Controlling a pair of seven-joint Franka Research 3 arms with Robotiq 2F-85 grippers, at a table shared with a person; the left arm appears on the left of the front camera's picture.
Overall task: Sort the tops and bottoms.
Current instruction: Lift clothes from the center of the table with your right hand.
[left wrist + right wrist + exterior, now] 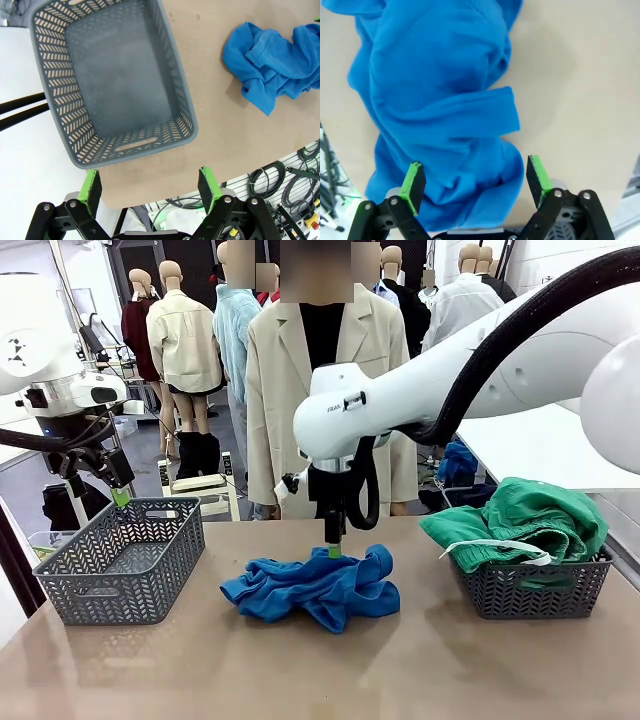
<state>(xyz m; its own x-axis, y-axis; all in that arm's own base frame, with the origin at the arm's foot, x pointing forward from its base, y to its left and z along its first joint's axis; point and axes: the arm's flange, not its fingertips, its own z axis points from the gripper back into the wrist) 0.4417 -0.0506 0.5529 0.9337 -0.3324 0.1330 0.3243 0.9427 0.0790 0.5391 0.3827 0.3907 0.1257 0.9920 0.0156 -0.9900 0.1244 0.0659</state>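
The blue top [312,588] lies crumpled at the centre of the counter [320,670]. The right tool [333,545] hangs just above it, fingers apart. The left tool [118,495], upper left, is spread wide above the empty basket [122,560]. The green bottoms [525,520] fill the right basket [530,588].
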